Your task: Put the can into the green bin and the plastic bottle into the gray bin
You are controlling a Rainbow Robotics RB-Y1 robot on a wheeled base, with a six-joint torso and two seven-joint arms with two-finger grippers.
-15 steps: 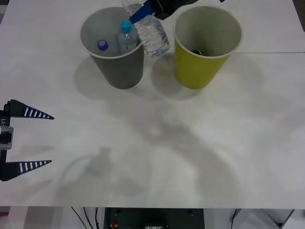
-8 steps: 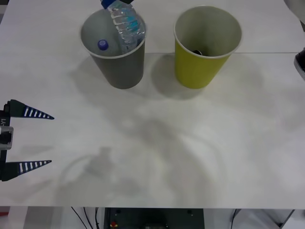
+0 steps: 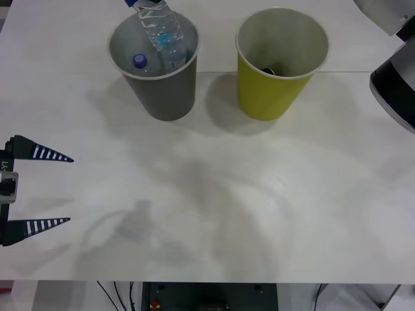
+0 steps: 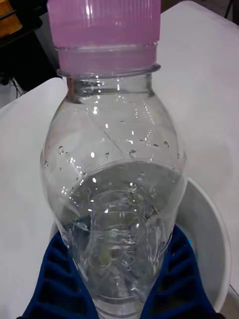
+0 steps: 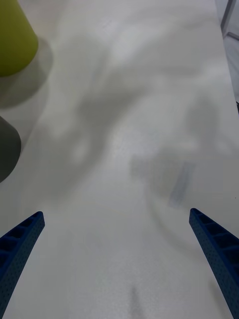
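The plastic bottle (image 3: pixel 159 24), clear with a pink cap (image 4: pixel 104 30), hangs cap-up over the gray bin (image 3: pixel 162 91) with its lower part inside the rim. My right gripper (image 4: pixel 119 246) is shut on its body, a blue finger (image 4: pixel 57 279) on each side; one fingertip (image 3: pixel 131 2) shows at the top edge of the front view. The green bin (image 3: pixel 272 91) stands to the right of the gray one. A dark object (image 3: pixel 268 70) lies low inside it; I cannot tell whether it is the can. My left gripper (image 3: pixel 68 190) rests open at the table's left edge, well away from both bins.
Inside the gray bin sit a purple-capped bottle (image 3: pixel 139 61) and a light-blue-capped bottle (image 3: pixel 174 55). Part of the right arm (image 3: pixel 394 84) juts in at the right edge. The white table (image 3: pixel 214 194) spreads wide in front of the bins.
The right gripper carried the plastic bottle left, from the gap between the bins to over the gray bin. An arm link came into view at the right edge. The left gripper stayed still.
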